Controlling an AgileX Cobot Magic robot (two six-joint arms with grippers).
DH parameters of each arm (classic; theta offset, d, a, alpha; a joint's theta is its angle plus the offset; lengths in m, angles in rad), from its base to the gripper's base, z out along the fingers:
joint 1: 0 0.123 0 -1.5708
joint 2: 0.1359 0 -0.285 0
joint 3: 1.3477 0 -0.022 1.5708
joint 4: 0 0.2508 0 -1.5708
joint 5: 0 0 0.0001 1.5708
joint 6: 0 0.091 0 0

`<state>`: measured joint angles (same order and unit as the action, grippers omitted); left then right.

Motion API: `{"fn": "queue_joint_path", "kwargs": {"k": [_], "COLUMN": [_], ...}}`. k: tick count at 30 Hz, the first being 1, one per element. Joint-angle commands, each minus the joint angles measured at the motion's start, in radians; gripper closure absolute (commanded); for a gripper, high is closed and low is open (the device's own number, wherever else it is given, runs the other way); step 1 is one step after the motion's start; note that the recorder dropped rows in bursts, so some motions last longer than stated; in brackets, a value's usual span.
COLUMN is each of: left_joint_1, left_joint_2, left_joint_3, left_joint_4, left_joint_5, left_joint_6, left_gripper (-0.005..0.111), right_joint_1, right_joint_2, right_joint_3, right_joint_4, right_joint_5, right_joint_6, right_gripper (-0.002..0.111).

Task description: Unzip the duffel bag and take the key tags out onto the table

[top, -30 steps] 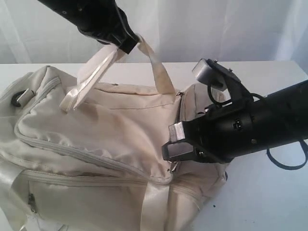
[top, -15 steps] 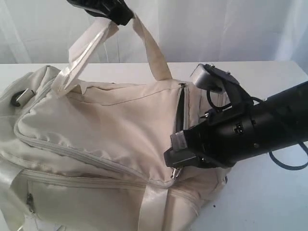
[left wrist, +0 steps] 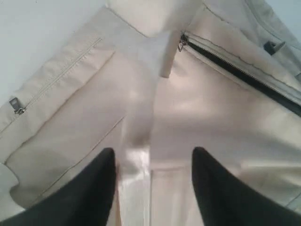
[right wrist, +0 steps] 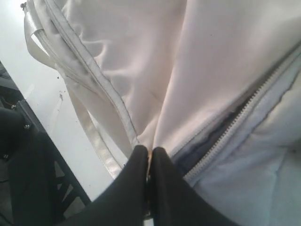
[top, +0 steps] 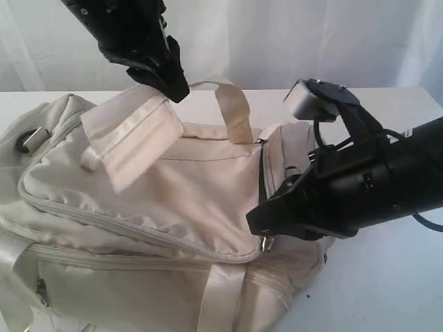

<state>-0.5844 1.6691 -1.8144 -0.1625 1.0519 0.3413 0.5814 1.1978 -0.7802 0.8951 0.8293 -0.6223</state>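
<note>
White curtain [top: 291, 41] hangs behind the white bench [top: 387, 290], where we see the duffel bag [top: 159, 200] lying across the lower left and centre of the exterior frame. Our left arm [top: 124, 34] reaches down from the upper left with its jaws spread wide, the fingers [left wrist: 94, 188] on either side of the satin handle [top: 131, 142] without clamping it. Our right arm [top: 374, 187] comes in low from the right edge, tilted down at the bag's end, its jaws pressed fully together at the lower end of the partly open zipper [top: 260, 173]; whether they pinch the pull we cannot tell.
</note>
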Motion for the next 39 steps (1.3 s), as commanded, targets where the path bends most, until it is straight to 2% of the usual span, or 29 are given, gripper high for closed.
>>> {"fn": "queue_joint_path", "kwargs": {"k": [1,3,6,8,17,23,26,28,30,31,32,33,34,36,39], "left_joint_1": [0.004,0.004,0.004,0.004,0.004,0.004,0.004,0.004,0.004,0.004,0.004,0.004,0.004,0.001,0.001], "left_joint_2": [-0.006,-0.006,-0.006,-0.006,-0.010,-0.093,-0.151,-0.195,-0.276,-0.330,-0.361,-0.424,-0.449,-0.554,-0.605], "left_joint_3": [-0.008,-0.008,-0.008,-0.008,-0.032,-0.071,-0.051,-0.014,0.085,0.180,0.235,0.356,0.408,0.661,0.881], "left_joint_4": [-0.013,-0.011,-0.009,-0.004,0.012,0.016,0.030,0.001,-0.148,-0.261,-0.308,-0.388,-0.420,-0.566,-0.787], "left_joint_5": [0.007,0.007,0.007,0.007,0.048,0.069,0.144,0.169,0.169,0.169,0.169,0.138,0.109,-0.030,-0.104], "left_joint_6": [-0.021,-0.028,-0.028,-0.028,-0.030,-0.028,-0.025,-0.036,-0.010,0.041,0.059,0.085,0.094,0.161,0.307], "left_gripper": [0.042,0.042,0.042,0.042,0.043,0.043,0.051,0.061,0.079,0.095,0.103,0.107,0.107,0.107,0.107], "right_joint_1": [0.006,0.006,0.006,0.006,0.006,0.006,0.006,0.006,0.006,0.006,0.006,0.006,0.006,0.006,0.006], "right_joint_2": [-0.007,-0.007,-0.007,-0.009,-0.009,-0.009,-0.009,-0.009,-0.007,-0.004,0.000,0.008,0.013,0.057,0.121], "right_joint_3": [0.002,0.002,0.002,0.002,-0.078,-0.170,-0.184,-0.184,-0.184,-0.184,-0.184,-0.184,-0.184,-0.184,-0.184], "right_joint_4": [0.006,0.006,0.013,0.019,-0.014,-0.106,-0.209,-0.276,-0.322,-0.330,-0.332,-0.347,-0.347,-0.348,-0.348], "right_joint_5": [0.056,0.065,0.086,0.086,0.093,0.078,0.056,0.040,0.017,-0.009,-0.016,-0.022,-0.022,-0.017,-0.019], "right_joint_6": [-0.003,-0.003,-0.003,-0.003,-0.025,0.027,0.124,0.182,0.244,0.259,0.268,0.293,0.295,0.314,0.339], "right_gripper": [0.094,0.078,0.046,0.033,0.031,0.038,0.041,0.041,0.041,0.041,0.041,0.041,0.041,0.041,0.041]}}
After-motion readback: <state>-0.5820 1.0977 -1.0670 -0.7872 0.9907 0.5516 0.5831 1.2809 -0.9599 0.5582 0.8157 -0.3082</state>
